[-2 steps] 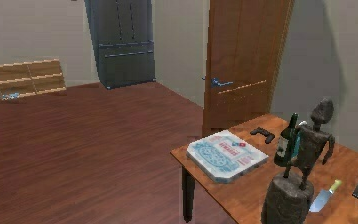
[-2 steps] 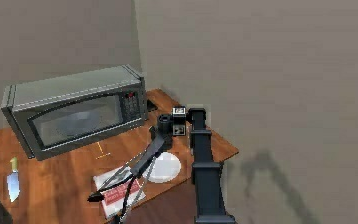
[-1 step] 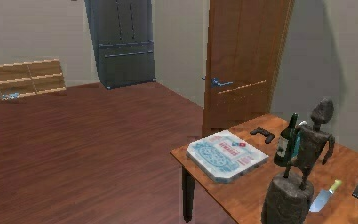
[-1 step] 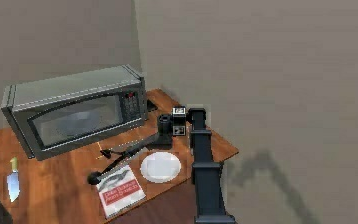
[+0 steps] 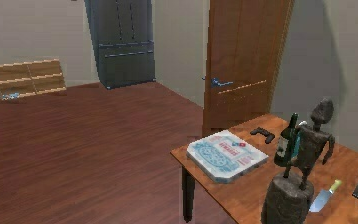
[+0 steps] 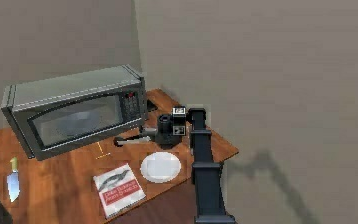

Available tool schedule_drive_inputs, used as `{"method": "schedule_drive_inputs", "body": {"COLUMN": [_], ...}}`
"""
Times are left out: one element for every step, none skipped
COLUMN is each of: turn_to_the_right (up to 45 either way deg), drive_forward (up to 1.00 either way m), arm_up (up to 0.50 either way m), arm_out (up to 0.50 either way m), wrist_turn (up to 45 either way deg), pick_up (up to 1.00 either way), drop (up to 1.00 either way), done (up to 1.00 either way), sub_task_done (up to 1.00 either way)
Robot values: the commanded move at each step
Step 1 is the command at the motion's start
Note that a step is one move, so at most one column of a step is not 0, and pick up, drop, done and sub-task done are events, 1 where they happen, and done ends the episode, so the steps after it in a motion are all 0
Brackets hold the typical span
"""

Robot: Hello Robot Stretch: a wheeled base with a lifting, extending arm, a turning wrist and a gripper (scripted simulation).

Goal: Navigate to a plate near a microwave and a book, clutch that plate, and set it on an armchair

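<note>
A white plate (image 6: pixel 160 166) lies on the wooden table (image 6: pixel 62 185), just in front of a grey microwave (image 6: pixel 77 112). Beside the plate, toward the table's front edge, lies a red-and-white book (image 6: pixel 119 189). The dark arm (image 6: pixel 204 165) rises from the bottom edge past the plate's right side. My gripper (image 6: pixel 135 140) reaches leftward above the plate's far rim, its fingers close to the microwave's lower right corner. It holds nothing.
A knife (image 6: pixel 14 181) lies at the table's left. In the forward view a table (image 5: pixel 212 178) carries a flat printed box (image 5: pixel 225 156), a dark bottle (image 5: pixel 287 142), a brown statue (image 5: pixel 305 160) and a knife (image 5: pixel 325 195). Beyond are a wooden door (image 5: pixel 245 55), a dark cabinet (image 5: pixel 120 40), a low shelf (image 5: pixel 27 78) and open floor.
</note>
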Motion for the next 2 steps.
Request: {"method": "schedule_drive_inputs", "body": {"turn_to_the_right": [0.0, 0.0], "drive_forward": [0.0, 0.0], "arm_up": [0.0, -0.3], "arm_out": [0.0, 0.0], "wrist_turn": [30.0, 0.0], "pick_up": [0.0, 0.0], "drop": [0.0, 0.0], "done": [0.0, 0.0], "sub_task_done": [0.0, 0.0]}}
